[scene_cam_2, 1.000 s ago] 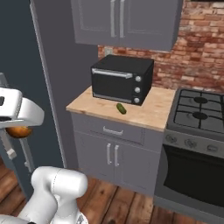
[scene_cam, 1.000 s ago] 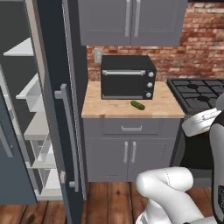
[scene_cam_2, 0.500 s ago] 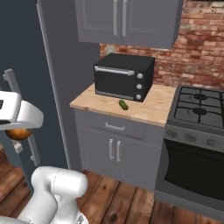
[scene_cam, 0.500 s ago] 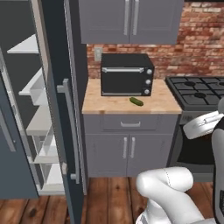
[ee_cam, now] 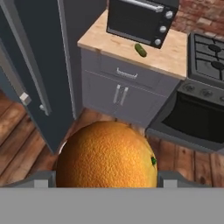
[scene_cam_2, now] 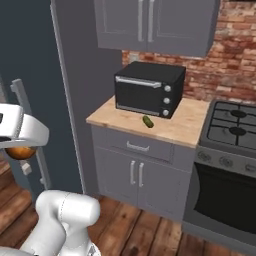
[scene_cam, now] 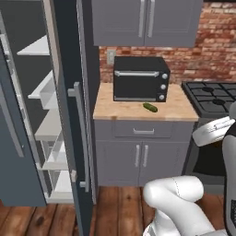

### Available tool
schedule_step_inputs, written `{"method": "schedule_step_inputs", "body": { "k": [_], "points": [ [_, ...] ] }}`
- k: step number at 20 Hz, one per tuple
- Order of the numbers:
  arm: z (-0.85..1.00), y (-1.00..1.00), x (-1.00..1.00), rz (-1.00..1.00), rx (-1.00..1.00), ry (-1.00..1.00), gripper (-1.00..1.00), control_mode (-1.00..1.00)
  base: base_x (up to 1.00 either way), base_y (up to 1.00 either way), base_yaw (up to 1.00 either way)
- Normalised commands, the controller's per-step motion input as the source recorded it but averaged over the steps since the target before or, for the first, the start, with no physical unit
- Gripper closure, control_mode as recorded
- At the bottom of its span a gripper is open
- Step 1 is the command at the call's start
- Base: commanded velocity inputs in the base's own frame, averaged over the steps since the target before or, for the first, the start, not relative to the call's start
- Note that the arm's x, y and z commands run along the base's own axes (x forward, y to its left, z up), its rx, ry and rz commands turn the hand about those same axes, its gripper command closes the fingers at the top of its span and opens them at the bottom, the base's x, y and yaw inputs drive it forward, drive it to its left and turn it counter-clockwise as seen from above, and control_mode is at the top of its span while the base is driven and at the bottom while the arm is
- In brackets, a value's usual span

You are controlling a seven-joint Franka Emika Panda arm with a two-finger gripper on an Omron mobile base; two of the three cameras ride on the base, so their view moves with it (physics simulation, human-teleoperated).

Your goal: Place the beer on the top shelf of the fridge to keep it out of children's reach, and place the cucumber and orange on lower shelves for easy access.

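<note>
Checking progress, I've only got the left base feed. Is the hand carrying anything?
Observer: Yes, the orange sits between the hand's fingertips in the hand view.
Operator: Where is that fruit relative to the base?
Observer: The right base view has it tucked under the white arm at the far left edge.
Operator: Cucumber's on the counter for me. Touching the oven?
Observer: No, the cucumber lies just in front of the oven, with a strip of counter between them.

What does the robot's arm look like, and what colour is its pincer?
The arm is smooth, glossy white, built of fat rounded segments like bent tubes, with a grey ring at one joint. The pincer has two small grey finger tips, blocky and flat.
</note>
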Motion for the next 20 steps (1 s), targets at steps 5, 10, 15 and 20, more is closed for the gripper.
{"method": "schedule_step_inputs", "body": {
  "k": [5,10,15,20],
  "points": [
    [0.00,0.00,0.00,0.00,0.00,0.00,1.00,1.00,-0.21,0.40,0.41],
    [0.00,0.00,0.00,0.00,0.00,0.00,1.00,1.00,-0.15,0.01,0.62],
    [0.00,0.00,0.00,0.00,0.00,0.00,1.00,1.00,-0.47,0.00,0.69],
    [0.00,0.00,0.00,0.00,0.00,0.00,1.00,1.00,-0.70,0.00,0.70]
  ]
}}
